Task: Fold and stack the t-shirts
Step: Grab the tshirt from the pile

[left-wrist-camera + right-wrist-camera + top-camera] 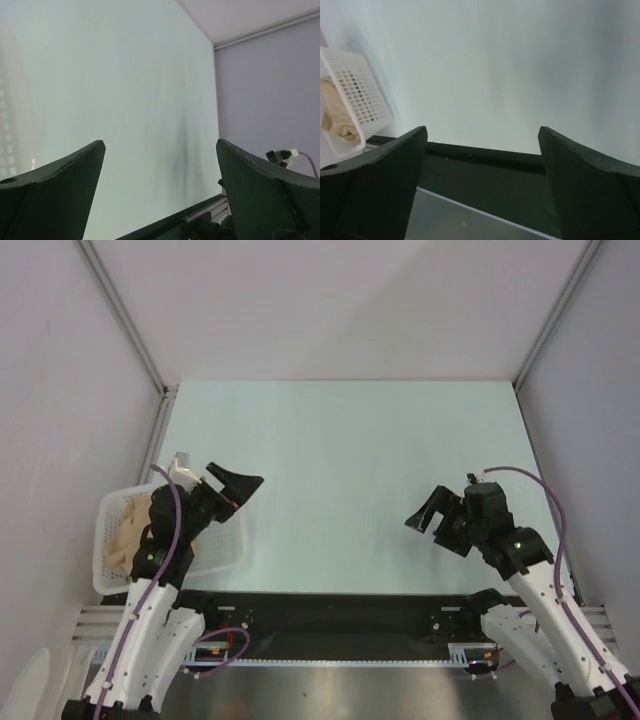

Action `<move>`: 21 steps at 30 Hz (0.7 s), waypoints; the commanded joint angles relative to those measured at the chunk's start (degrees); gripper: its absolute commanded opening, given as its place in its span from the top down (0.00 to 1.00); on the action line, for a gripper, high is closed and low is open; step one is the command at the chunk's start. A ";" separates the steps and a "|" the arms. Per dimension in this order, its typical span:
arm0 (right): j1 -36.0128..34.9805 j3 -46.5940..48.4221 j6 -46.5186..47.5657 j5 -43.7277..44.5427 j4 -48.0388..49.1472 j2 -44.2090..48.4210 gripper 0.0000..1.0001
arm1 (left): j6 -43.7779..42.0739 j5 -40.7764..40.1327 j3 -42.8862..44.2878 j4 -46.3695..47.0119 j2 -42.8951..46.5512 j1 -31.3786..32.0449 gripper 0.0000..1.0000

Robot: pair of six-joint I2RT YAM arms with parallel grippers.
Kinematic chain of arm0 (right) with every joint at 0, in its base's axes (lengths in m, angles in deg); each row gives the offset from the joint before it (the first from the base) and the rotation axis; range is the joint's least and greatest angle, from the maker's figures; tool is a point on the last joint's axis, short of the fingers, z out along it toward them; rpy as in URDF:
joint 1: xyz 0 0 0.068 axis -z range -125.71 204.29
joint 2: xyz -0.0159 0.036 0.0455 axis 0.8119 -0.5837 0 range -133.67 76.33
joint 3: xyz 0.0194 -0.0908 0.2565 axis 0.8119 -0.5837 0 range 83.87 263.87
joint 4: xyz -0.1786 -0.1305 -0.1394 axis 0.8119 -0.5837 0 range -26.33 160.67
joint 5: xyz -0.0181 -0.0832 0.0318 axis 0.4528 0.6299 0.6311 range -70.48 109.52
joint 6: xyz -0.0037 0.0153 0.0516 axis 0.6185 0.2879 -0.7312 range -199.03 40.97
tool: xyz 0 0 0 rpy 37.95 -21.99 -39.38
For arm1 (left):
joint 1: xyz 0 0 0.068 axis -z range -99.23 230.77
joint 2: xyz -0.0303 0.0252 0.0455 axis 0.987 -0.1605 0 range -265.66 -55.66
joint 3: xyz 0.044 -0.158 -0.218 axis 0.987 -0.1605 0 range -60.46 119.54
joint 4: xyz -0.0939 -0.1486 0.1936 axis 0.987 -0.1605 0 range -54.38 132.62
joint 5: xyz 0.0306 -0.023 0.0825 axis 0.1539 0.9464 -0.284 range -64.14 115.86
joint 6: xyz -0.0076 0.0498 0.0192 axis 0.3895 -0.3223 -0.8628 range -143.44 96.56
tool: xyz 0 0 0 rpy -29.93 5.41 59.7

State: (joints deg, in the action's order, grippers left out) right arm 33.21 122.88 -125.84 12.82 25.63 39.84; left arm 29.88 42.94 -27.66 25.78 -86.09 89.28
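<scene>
Top external view: left gripper (232,485) and right gripper (428,510) fingers wide, empty; best to pinch one t-shirt (125,527) edge from basket (222,540).

Left tool (238,488), right tool (428,512): jaws apart

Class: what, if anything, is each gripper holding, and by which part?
Nothing. Left gripper and right gripper are open and empty; the t-shirts lie in the basket.

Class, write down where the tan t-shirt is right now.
In the top view the tan t-shirt sits bunched inside the white basket at the near-left edge of the table, partly under the left arm.
</scene>
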 commanded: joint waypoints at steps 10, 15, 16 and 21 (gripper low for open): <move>7.46 12.85 17.36 -16.33 -3.92 -13.16 0.00 | -20.17 -40.07 24.15 -17.35 -30.02 -12.72 0.10; 7.37 15.13 18.68 -16.24 -5.85 -14.49 0.00 | -18.44 -46.07 26.44 -22.87 -42.66 -19.32 0.03; 7.20 15.40 18.94 -16.07 -6.29 -14.83 0.00 | -17.12 -48.00 26.18 -24.02 -43.82 -19.50 0.00; 6.67 15.49 20.09 -15.19 -6.47 -15.63 0.00 | -8.87 -49.69 21.27 -27.54 -47.43 -23.10 0.00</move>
State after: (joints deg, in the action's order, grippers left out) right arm 40.24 136.19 -107.98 -2.20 20.50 24.56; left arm 15.66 -2.28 -4.23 3.00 -133.59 67.97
